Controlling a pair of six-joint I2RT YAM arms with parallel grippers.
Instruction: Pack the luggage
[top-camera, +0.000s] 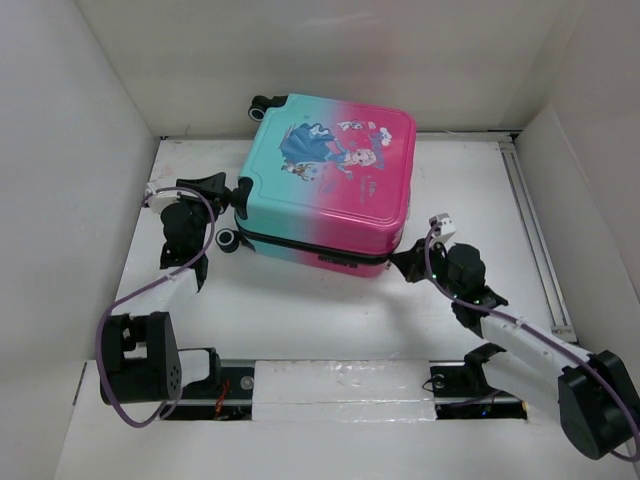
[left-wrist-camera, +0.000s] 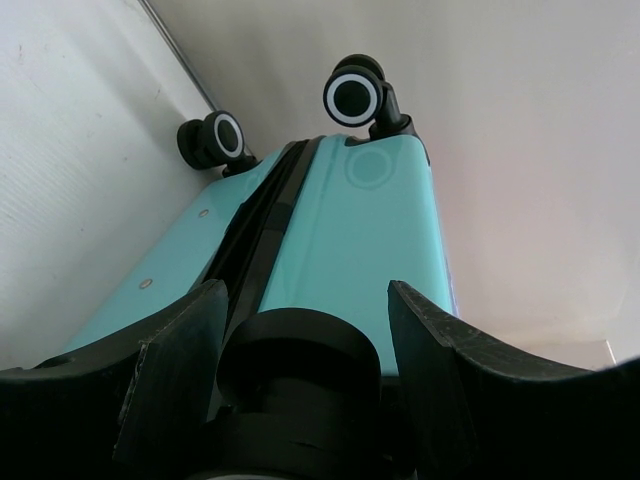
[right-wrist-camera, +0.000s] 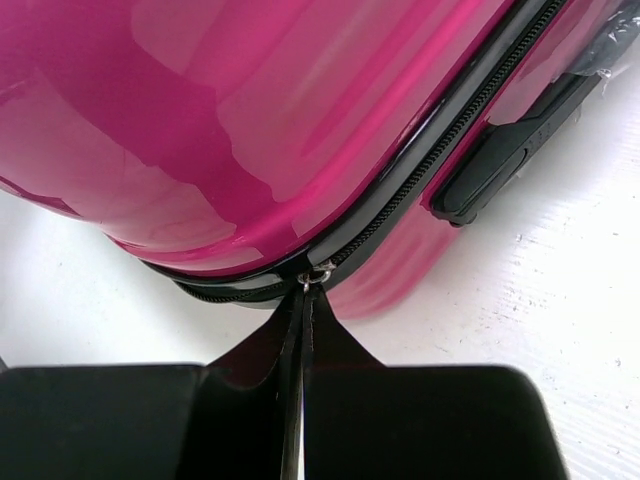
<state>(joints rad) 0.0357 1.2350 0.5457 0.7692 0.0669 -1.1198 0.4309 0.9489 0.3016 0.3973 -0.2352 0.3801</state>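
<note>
The luggage (top-camera: 330, 175) lies flat and closed on the white table, princess picture up, teal end to the left and pink end to the right. My left gripper (top-camera: 218, 232) is at its near left corner. Its fingers (left-wrist-camera: 180, 350) stand open on either side of a black wheel (left-wrist-camera: 300, 350), with a gap on the right side. My right gripper (top-camera: 410, 262) is at the near pink corner. In the right wrist view it (right-wrist-camera: 305, 300) is shut on the thin metal zipper pull (right-wrist-camera: 314, 274), which hangs from the slider on the black zipper track (right-wrist-camera: 440, 140).
White walls (top-camera: 90, 150) enclose the table on the left, back and right. A metal rail (top-camera: 535, 230) runs along the right side. The luggage's black side handle (right-wrist-camera: 500, 160) lies close to the table. Two far wheels (left-wrist-camera: 355, 95) stick out near the back wall.
</note>
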